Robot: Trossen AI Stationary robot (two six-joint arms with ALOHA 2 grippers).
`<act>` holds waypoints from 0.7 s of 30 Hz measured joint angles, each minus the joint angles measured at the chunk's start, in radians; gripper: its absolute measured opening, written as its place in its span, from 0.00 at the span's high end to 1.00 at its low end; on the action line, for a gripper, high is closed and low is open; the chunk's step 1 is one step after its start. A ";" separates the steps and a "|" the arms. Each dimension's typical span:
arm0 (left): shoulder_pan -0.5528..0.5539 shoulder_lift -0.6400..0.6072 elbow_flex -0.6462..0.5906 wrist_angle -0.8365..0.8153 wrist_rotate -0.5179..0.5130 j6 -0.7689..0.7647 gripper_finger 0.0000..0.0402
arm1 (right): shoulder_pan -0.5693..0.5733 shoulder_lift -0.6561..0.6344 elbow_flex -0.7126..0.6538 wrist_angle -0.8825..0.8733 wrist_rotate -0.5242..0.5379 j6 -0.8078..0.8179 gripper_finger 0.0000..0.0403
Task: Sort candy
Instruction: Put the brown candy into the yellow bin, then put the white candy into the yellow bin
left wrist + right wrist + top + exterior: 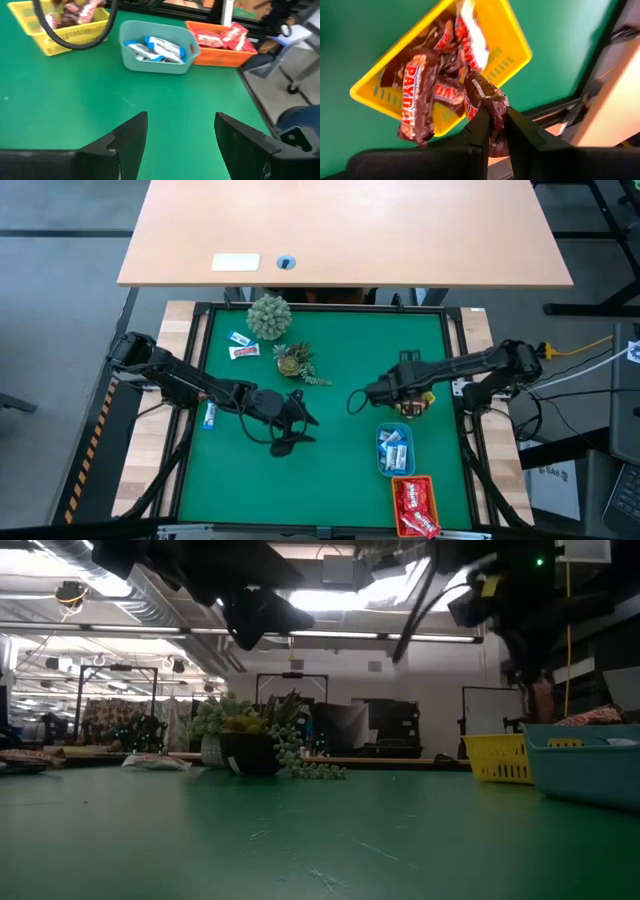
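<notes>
Between the right claw's (492, 125) two fingers sits a dark brown mini bar (487, 100), pinched by one end, so the claw is nearly closed on it. The bar's long axis runs out from the fingertips toward the yellow tray (512, 47), which lies directly beneath it and already holds a heap of the same brown bars (420, 85). That is the relation the next move depends on: the bar hangs over the tray's opening, near its rim on the claw's side, so letting go looks likely to drop it in, though a bar falling so near the rim could tip out.

From above, the right claw (398, 392) hovers over the yellow tray (413, 408) by the tabletop's right edge, its arm reaching in from that side with the elbow bent and the wrist angled downward. Next along that edge, toward the near right corner, stand a blue tray (394, 448) of blue-and-white sweets and then an orange tray (415, 505) of red packets.

The left claw (290, 420) waits over the middle of the green tabletop (330, 470), fingers partly open and holding nothing. Unsorted sweets remain on its side: two near the far left corner (243, 346), beside a potted plant (269, 316), and two along the left edge (209, 416). The left arm is plainly the nearer one for those.
</notes>
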 joint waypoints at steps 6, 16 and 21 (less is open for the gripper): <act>0.009 0.000 0.000 -0.001 -0.026 0.025 0.44 | -0.052 0.000 -0.029 -0.007 -0.074 0.058 0.77; 0.062 -0.047 -0.001 -0.126 -0.024 0.026 0.44 | -0.059 0.000 -0.029 -0.005 -0.060 0.058 0.57; 0.107 -0.163 -0.001 -0.370 -0.026 0.026 0.44 | -0.059 0.001 -0.029 -0.007 -0.063 0.058 0.54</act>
